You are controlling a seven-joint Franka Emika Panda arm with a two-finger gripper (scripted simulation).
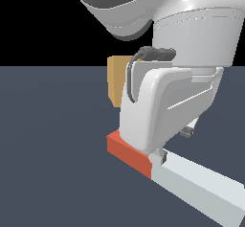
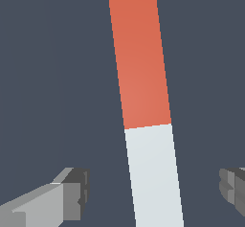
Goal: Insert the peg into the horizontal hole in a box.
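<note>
Red-and-white peg [image 2: 146, 116] flat on floor, gripper [image 2: 153, 192] spread astride its white part; box [image 1: 116, 82] mostly hidden; probably centre fingers before closing.

The peg [image 2: 147, 120] (red-orange end, pale rest) lies flat between the spread fingers [image 2: 72, 192]; the tan box [image 1: 116, 80] stands beyond them.

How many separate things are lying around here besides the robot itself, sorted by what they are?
Peg, red-orange at one end and pale grey-white along the rest: 1
Tan box, partly hidden behind the arm: 1
Total: 2

The claw hangs open over the peg, one finger on each side, not touching it.
</note>
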